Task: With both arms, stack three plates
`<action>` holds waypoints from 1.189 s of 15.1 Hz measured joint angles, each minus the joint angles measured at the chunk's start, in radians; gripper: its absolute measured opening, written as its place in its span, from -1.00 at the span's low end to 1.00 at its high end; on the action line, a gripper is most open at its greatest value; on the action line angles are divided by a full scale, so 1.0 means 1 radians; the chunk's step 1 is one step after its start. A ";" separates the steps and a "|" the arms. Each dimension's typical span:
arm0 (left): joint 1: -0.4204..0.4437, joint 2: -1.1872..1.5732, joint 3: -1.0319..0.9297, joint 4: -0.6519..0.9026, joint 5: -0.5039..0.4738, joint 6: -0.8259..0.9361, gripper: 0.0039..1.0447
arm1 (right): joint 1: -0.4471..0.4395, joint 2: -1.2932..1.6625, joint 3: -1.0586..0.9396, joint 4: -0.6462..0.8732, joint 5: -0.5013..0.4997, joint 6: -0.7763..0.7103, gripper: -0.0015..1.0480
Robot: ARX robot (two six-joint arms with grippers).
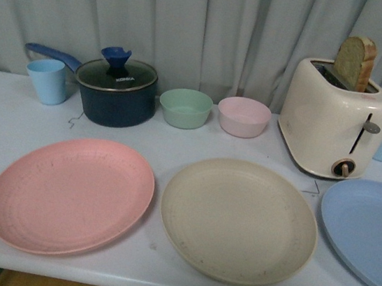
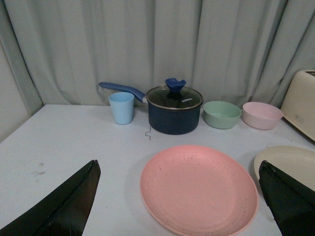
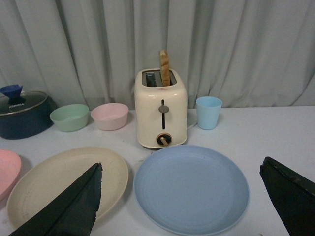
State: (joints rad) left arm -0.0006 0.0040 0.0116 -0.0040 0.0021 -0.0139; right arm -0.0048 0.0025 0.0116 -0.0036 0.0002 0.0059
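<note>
The glass lid (image 1: 117,75) on the blue pot (image 1: 114,110) has a small white word that looks like "KONKA". The tiny mark on the toaster (image 3: 161,115) is too small to read.

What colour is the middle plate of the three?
Beige. The middle plate shows best in the front view.

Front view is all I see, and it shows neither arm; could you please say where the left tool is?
Observer: The left tool is open, with the pink plate lying ahead of it.
Operator: Thank you; and the right tool?
Observer: The right tool is open too, with the blue plate ahead of it.
Operator: My view crops that plate; is anything on it?
Observer: No; the right wrist view shows it whole and bare.
</note>
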 joint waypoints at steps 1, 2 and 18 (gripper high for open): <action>0.000 0.000 0.000 0.000 0.000 0.000 0.88 | 0.000 0.000 0.000 0.000 0.000 0.000 0.87; 0.000 0.000 0.000 0.000 0.000 0.000 0.88 | 0.000 0.000 0.000 0.000 0.000 0.000 0.87; 0.104 1.203 0.535 -0.026 0.141 0.071 0.88 | 0.000 0.000 0.000 0.000 0.000 0.000 0.87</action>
State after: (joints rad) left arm 0.1036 1.2072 0.5465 -0.0299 0.1432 0.0574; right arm -0.0048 0.0025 0.0116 -0.0036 0.0002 0.0055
